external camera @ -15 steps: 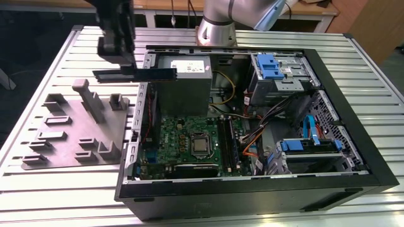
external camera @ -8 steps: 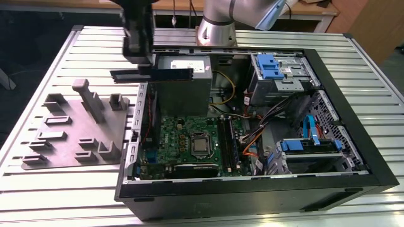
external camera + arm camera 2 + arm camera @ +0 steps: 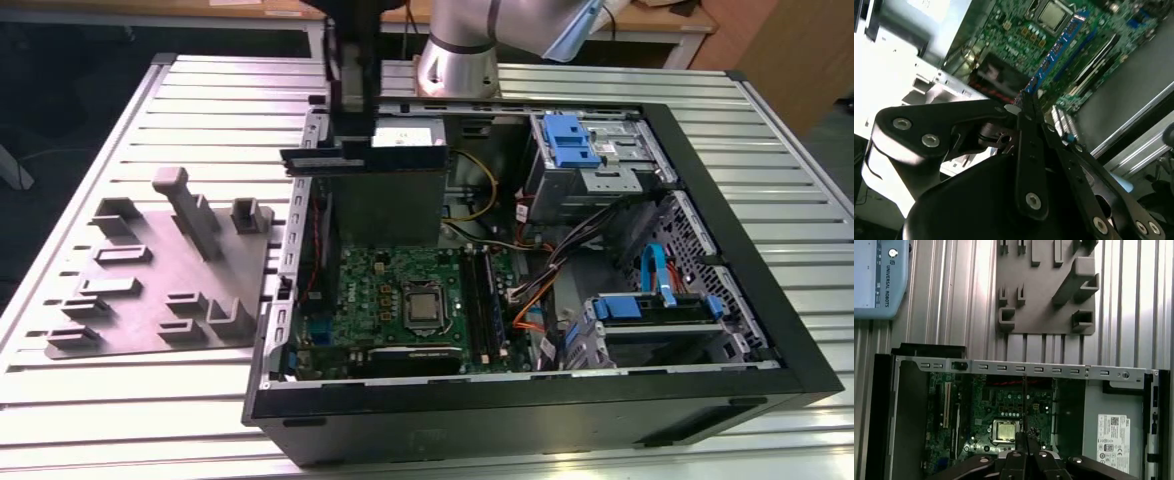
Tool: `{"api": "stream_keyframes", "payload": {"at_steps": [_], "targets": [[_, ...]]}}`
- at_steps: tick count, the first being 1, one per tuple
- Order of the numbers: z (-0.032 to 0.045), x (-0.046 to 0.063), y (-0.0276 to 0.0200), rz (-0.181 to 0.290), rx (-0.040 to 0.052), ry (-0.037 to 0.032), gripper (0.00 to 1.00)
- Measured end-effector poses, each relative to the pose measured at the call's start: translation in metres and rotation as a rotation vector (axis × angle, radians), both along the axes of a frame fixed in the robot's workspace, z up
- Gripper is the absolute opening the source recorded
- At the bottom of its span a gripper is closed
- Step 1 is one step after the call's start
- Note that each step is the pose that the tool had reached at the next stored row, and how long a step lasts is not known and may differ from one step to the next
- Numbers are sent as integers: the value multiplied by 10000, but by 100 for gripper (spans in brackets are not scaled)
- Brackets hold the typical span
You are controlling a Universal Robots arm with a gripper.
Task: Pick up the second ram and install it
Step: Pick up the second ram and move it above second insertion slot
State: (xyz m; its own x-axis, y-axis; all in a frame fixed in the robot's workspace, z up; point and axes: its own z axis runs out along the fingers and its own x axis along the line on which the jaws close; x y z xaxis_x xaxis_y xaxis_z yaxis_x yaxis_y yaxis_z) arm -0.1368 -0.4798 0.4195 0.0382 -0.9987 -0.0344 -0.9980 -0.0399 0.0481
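My gripper [image 3: 358,148] hangs above the back left part of the open computer case [image 3: 747,300], shut on the second ram [image 3: 387,157], a slim dark stick held level. In both wrist views the stick shows edge-on beyond the shut fingertips: a blue-green strip [image 3: 1049,59] and a thin dark line [image 3: 1024,405]. Below it lies the green motherboard [image 3: 380,285] with its processor [image 3: 424,310] and the long black slots [image 3: 477,300] to the exterior view's right of the processor. The stick is well above the board and touches nothing.
A grey holder tray [image 3: 147,290] with upright posts lies on the slatted table to the exterior view's left of the case. Inside the case are a power supply [image 3: 1111,435], drive cages with blue latches [image 3: 574,140], and bundles of cables [image 3: 547,270].
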Motion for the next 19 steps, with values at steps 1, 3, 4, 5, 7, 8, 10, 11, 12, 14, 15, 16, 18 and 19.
{"api": "stream_keyframes", "payload": {"at_steps": [1, 3, 4, 5, 7, 8, 10, 11, 12, 14, 15, 16, 18, 19], "targets": [[-1, 44, 0, 1, 0, 4, 12], [-2, 132, 0, 0, -1, 12, 12], [-4, 173, 0, 0, 0, 14, 12], [-5, 214, 0, 0, -1, 17, 12], [-8, 278, 0, 1, -1, 20, 12], [-9, 291, 0, 2, 0, 20, 12], [-9, 292, 0, 0, 0, 20, 12], [-9, 292, 0, -1, -1, 20, 12], [-9, 293, 0, -1, -1, 20, 12], [-19, 304, 0, 2, 3, 19, 12], [-28, 317, 0, -2, -1, 21, 12], [-42, 333, 0, -8, 0, 21, 12], [-78, 367, 0, -27, 0, 21, 12], [-95, 379, -1, -37, -2, 22, 12]]}}
